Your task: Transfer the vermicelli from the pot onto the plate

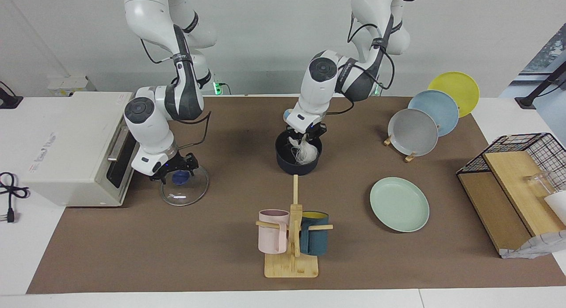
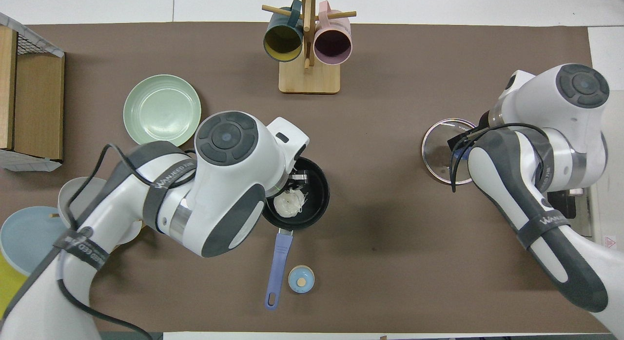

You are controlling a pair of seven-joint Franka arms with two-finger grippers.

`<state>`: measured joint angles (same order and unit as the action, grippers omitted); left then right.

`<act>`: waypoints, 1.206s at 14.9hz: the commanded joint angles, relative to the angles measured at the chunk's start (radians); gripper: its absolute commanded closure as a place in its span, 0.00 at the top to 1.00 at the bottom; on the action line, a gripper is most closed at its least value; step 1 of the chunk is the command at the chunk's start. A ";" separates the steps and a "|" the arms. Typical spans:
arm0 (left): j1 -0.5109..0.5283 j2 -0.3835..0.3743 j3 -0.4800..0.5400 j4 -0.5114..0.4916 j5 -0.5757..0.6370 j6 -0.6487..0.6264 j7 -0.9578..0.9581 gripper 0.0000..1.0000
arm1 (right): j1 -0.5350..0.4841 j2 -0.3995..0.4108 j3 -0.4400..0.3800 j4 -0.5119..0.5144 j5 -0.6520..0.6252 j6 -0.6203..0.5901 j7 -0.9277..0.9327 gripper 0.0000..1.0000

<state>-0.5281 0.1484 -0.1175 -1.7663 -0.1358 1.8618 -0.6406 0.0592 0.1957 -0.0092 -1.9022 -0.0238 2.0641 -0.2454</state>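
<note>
Vermicelli (image 1: 304, 152) is being lifted from the pot (image 1: 283, 160) mid-bench with the left pincer (image 1: 305, 138) clamped on it, the right pincer (image 1: 177, 171) spread apart over the glass lid (image 1: 194, 191), and farther out lies the plate (image 1: 399, 204).

Dark navy pot (image 1: 297, 160) at mid-table taken as landmark. Above its mouth: left gripper (image 1: 304, 139), fingertips pinched on the whitish vermicelli (image 1: 305, 152), whose strands are being lifted out of the pot. Farther from the robots than the pot and toward the left arm's end: mint-green plate (image 1: 399, 204), lying flat and bare. Toward the right arm's end from the pot: glass lid (image 1: 185, 187) flat on the mat, with right gripper (image 1: 176, 170) low over its blue knob, fingers spread, nothing held
</note>
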 commanded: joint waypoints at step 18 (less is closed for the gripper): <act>0.508 0.195 0.009 0.107 0.051 0.175 0.628 0.00 | -0.032 -0.180 0.006 0.336 0.004 -0.628 0.244 1.00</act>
<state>-0.0297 0.3196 -0.1007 -1.6571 -0.1114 1.9970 -0.0426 0.0451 0.0391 -0.0110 -1.5489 -0.0237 1.4525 -0.0385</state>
